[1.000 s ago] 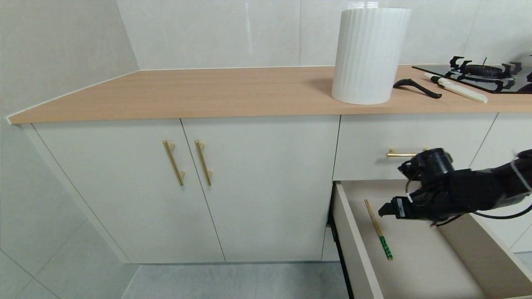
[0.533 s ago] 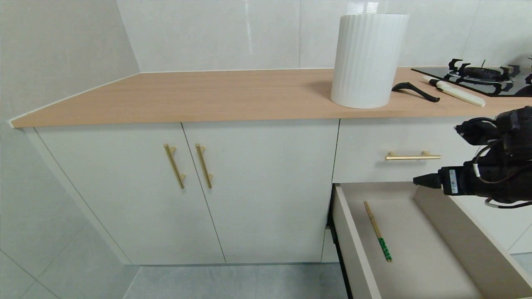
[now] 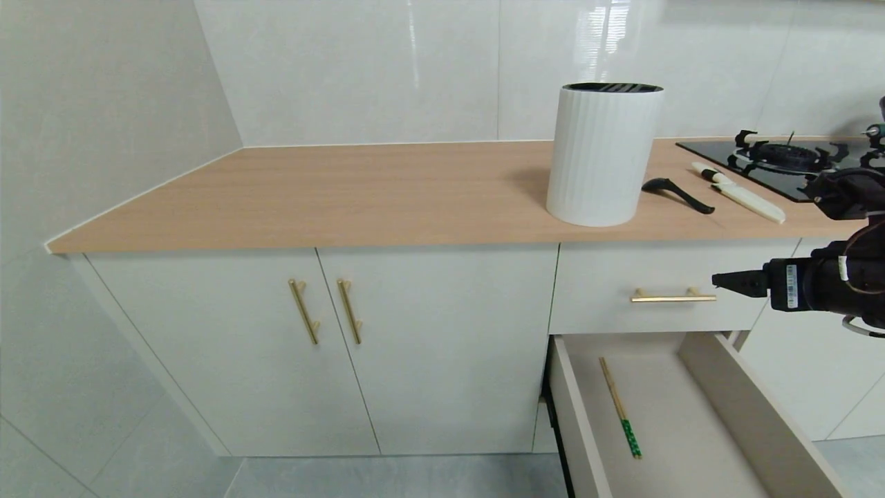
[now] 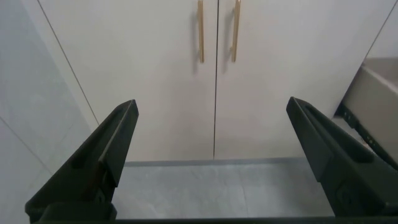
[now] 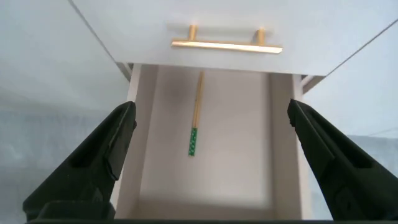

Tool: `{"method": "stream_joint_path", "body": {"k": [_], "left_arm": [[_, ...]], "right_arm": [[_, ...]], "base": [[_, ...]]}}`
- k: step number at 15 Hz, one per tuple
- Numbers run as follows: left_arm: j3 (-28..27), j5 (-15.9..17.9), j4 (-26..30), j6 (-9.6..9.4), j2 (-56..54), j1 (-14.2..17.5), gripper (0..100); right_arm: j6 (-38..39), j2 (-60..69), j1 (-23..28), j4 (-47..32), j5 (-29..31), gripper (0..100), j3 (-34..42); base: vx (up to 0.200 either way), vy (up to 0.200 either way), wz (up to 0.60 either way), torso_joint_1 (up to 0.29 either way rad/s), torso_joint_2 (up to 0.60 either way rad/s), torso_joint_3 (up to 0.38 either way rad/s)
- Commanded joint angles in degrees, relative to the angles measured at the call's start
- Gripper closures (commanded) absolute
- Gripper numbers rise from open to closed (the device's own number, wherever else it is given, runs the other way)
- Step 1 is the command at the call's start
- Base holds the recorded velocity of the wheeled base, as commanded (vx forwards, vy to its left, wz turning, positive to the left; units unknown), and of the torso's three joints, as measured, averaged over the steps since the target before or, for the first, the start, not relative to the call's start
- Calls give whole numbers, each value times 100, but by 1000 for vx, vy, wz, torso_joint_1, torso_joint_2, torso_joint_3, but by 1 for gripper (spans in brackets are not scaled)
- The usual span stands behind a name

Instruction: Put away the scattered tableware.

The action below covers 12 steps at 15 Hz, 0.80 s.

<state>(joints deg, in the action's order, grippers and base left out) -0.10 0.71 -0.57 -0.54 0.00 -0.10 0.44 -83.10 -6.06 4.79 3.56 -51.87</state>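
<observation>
A wooden chopstick with a green end point(image 3: 620, 408) lies in the open drawer point(image 3: 722, 404) under the counter; the right wrist view looks down on the chopstick point(image 5: 195, 115). On the counter lie a black spoon point(image 3: 674, 192) and a white knife point(image 3: 743, 197), beside a white ribbed holder point(image 3: 603, 155). My right gripper point(image 3: 733, 282) hangs above the drawer's right side, level with the upper drawer's handle, open and empty point(image 5: 209, 112). My left gripper point(image 4: 211, 106) is open and empty, facing the cabinet doors near the floor.
A gas hob point(image 3: 781, 155) sits at the counter's far right. The closed upper drawer has a gold handle point(image 3: 672, 297). Two cabinet doors with gold handles point(image 3: 325, 319) stand left of the drawers. The counter's left stretch point(image 3: 346, 194) is bare wood.
My right gripper has risen out of the drawer and drawn back to the right, away from the chopstick. The head camera has shifted, so the counter sits lower in the picture.
</observation>
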Motion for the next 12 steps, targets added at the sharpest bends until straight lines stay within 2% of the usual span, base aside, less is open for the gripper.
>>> {"method": "stream_joint_path", "body": {"k": [1,4,7,10,12], "left_arm": [[1,0,-4,1,0,1,0],[1,0,-4,1,0,1,0],[1,0,-4,1,0,1,0],[1,0,-4,1,0,1,0],[1,0,-4,1,0,1,0]], "right_arm": [[-35,-171,140,154,-48,0,-16],[-211,-233,421,294,-453,0,-16],[-545,-628,1072,883,-1411,0,-209],[-747,-1621,1089,962,-1490,0,-1220],[-756,-2140,1098,936,-1780,0,-1844]], "base": [[0,0,0,139,-476,-339],[0,0,0,144,-432,-307],[0,0,0,46,-139,-87],[0,0,0,0,0,0],[0,0,0,0,0,0]]}}
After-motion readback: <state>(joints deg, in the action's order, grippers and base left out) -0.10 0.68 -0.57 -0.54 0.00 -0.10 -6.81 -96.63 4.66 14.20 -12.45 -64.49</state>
